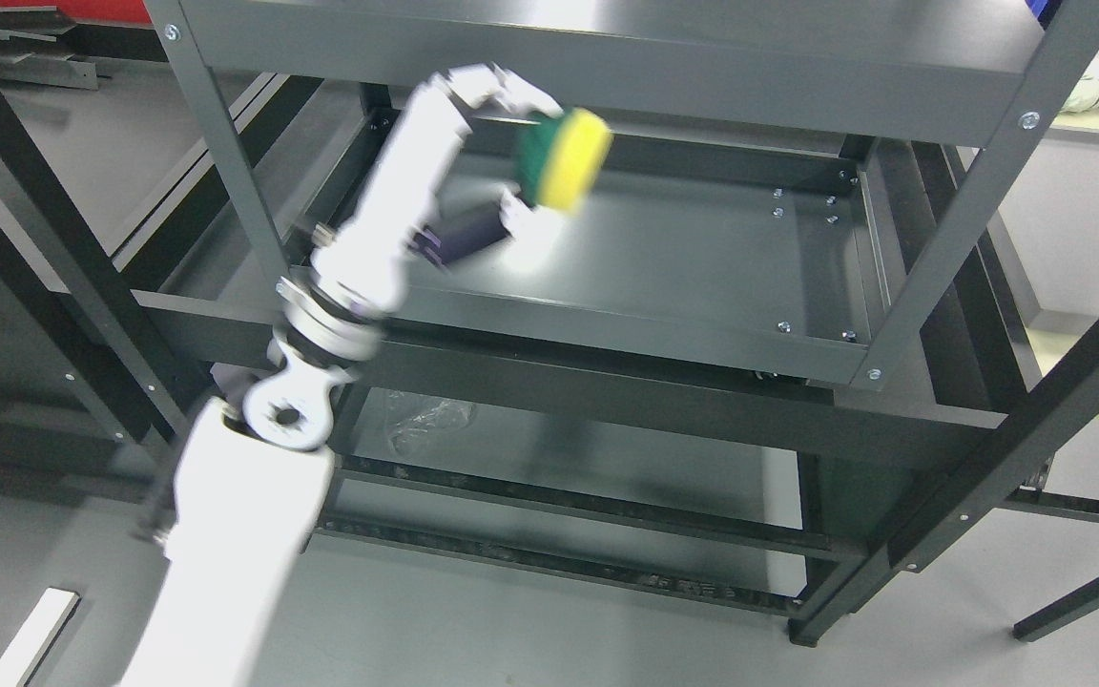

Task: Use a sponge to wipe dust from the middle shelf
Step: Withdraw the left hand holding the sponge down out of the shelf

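Left hand (497, 153) raised from the lower left, in front of the rack, blurred with motion. Fingers (497, 86) pinching the sponge (564, 157) from above, thumb below it; exact fingertip contact lost in the blur. Sponge yellow with a green scouring face, tilted, held up in the air in front of the rack.

Around the hand: front-left upright (225, 143) close beside the forearm, top shelf's front edge behind the fingers, raised front lip of the middle shelf (626, 329) behind the wrist. Small screws dotted along the right edge and front-right corner of the middle shelf. On the bottom shelf (559, 448), a crumpled piece of clear plastic film (430, 420), lying under the wrist joint in the picture.

Dark grey metal rack, smooth and slightly glossy, with a bright patch of reflected light beneath the sponge. Grey floor all round, further dark frame members crossing at left and right, a pale strip (30, 634) on the floor at lower left, and a light-coloured table (1098, 124) at the upper right.
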Motion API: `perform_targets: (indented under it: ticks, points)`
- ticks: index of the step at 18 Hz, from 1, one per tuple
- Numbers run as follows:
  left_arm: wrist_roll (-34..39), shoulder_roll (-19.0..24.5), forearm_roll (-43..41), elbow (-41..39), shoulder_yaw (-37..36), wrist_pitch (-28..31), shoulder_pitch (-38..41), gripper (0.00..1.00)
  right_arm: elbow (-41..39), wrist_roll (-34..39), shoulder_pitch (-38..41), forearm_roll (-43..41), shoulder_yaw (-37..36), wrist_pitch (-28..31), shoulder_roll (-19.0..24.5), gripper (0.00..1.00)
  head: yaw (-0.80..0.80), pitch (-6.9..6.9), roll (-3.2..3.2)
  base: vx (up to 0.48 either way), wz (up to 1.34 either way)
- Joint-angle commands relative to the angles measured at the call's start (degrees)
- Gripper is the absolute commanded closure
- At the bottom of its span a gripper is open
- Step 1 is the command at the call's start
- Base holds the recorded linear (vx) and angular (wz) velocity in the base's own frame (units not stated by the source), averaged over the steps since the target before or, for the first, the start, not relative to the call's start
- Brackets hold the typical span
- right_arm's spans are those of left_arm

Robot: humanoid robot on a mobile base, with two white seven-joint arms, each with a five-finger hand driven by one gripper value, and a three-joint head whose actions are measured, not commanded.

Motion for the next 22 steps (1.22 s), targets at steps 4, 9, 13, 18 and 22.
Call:
perform_targets:
  ticks: [4,9,13,18,22]
  points:
    - [18.0,-3.1,6.1,0.7,-10.8,8.8,15.7,1.00,-1.0,-0.2,0.0,0.0,0.0,0.0,-1.0,0.00,0.00,0.00,0.00,0.000,0.00]
    - [19.9,-3.1,6.1,-0.2,10.4,20.3,16.2,1.00,-1.0,-0.2,0.0,0.0,0.0,0.0,-1.0,0.00,0.00,0.00,0.00,0.000,0.00]
    - [17.7,-3.1,7.7,-11.3,14.6,31.4,18.4,1.00,-1.0,-0.2,0.0,0.0,0.0,0.0,-1.0,0.00,0.00,0.00,0.00,0.000,0.00]
    - [17.9,-3.1,8.5,-20.0,13.2,37.1,22.8,1.00,-1.0,-0.2,0.1,0.0,0.0,0.0,-1.0,0.00,0.00,0.00,0.00,0.000,0.00]
    - [17.8,-3.1,8.5,-20.2,13.4,32.6,25.6,1.00,-1.0,-0.2,0.0,0.0,0.0,0.0,-1.0,0.00,0.00,0.00,0.00,0.000,0.00]
